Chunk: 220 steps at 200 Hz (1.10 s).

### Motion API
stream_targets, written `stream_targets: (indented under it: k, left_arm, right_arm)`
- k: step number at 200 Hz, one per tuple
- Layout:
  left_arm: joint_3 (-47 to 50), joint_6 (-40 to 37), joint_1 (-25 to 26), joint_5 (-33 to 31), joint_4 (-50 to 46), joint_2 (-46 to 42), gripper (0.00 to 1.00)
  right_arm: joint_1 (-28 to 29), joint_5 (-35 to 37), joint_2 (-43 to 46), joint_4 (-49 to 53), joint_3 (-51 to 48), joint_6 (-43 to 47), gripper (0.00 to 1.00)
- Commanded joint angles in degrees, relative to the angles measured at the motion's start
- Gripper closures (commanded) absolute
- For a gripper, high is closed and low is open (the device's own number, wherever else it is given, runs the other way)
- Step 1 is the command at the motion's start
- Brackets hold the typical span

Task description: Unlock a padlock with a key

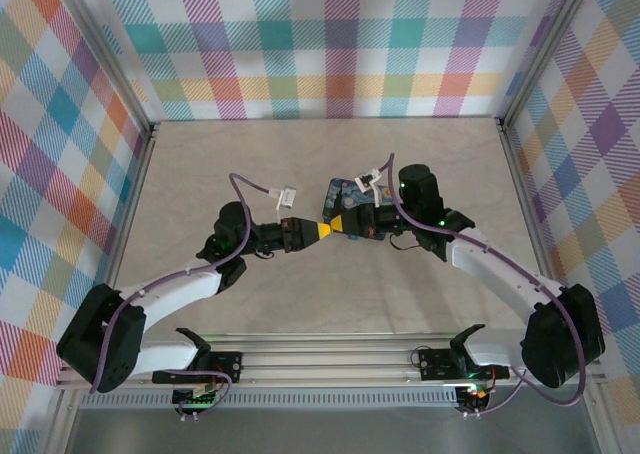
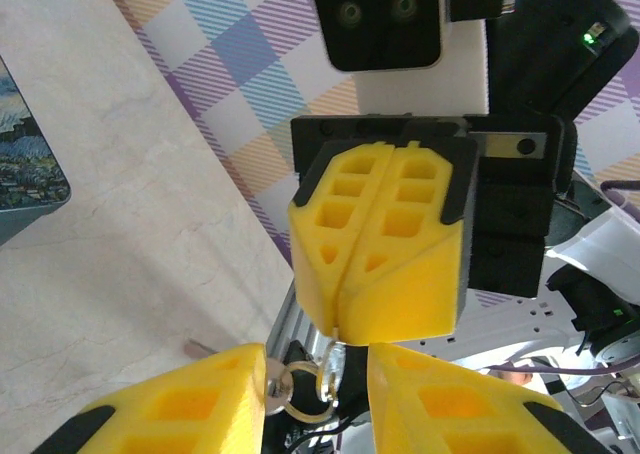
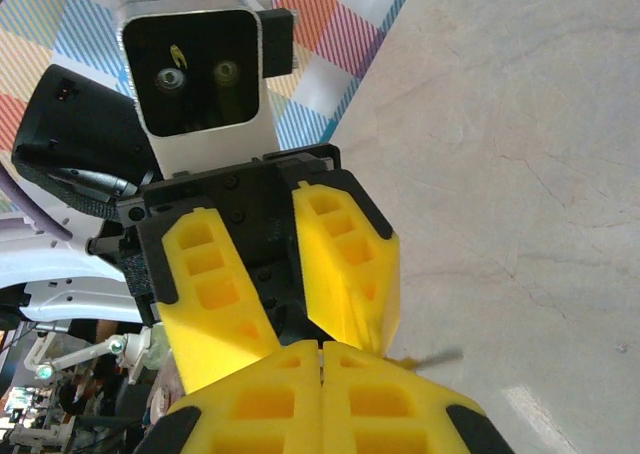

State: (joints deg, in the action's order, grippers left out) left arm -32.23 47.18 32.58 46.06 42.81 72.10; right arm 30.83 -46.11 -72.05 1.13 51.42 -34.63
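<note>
Left gripper (image 2: 318, 366): released, its 2 yellow fingers parted, held level and pointing at the opposite gripper. Between the fingertips: key (image 2: 272, 382), small and silvery, its round head just beside the inner face of 1 finger. A grey tip shows past that finger's far side, toward the table (image 1: 250, 154). Whether head and finger touch cannot be told. Linked to the key: thin silvery loop (image 2: 333, 346), running into the seam of the opposite fingers.

Right gripper (image 2: 338, 319): clenched, 2 yellow fingers pressed flat together, the loop pinched at their very tip. The tip meets the left gripper's opening head-on, above the middle of the table, and blocks the left wrist camera's line ahead. In the right wrist view, blurred grey sliver (image 3: 438, 356) juts from beside the closed tips toward the table.

Tin (image 1: 338, 188): dark blue, painted with a swirling night sky, flat on the table just behind the meeting point. The right wrist overhangs most of it in the top view.

Cables (image 1: 245, 186): purple, 1 looped off each forearm.

Left arm (image 1: 170, 299): rises from its base at the near left, elbow bent, forearm reaching right.

Right arm (image 1: 500, 264): mirrored from the near right, forearm angled left, wrist over the tin.

Surround: plaid walls (image 1: 330, 44) on 3 sides; aluminium rail (image 1: 320, 359) along the near edge.
</note>
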Motion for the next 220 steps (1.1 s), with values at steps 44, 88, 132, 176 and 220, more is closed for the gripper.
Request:
stream_targets:
  k: [44,88,132,176,220]
  left_arm:
    - [-0.5,0.5,0.5,2.1,3.8,1.1,0.72]
    - [-0.5,0.3,0.6,2.4,3.8,1.5,0.85]
    - [-0.1,-1.0,0.6,2.5,4.4,0.9,1.0]
    - [1.0,-7.8,0.6,-1.1,-4.6,-4.1,1.0]
    - [2.2,-13.2,0.6,-6.6,-13.7,-7.1,1.0]
  right_arm:
    - [0.4,-1.0,1.3,-0.8,0.7,1.3,1.0]
    - [0.4,-1.2,1.4,-1.0,0.8,0.9,1.0]
    - [0.6,-1.9,0.9,-1.1,0.4,1.1,1.0]
    - [0.6,-0.1,0.6,1.0,1.6,0.8,0.76]
    - [0.5,4.6,-0.6,6.5,4.5,-0.2,0.47]
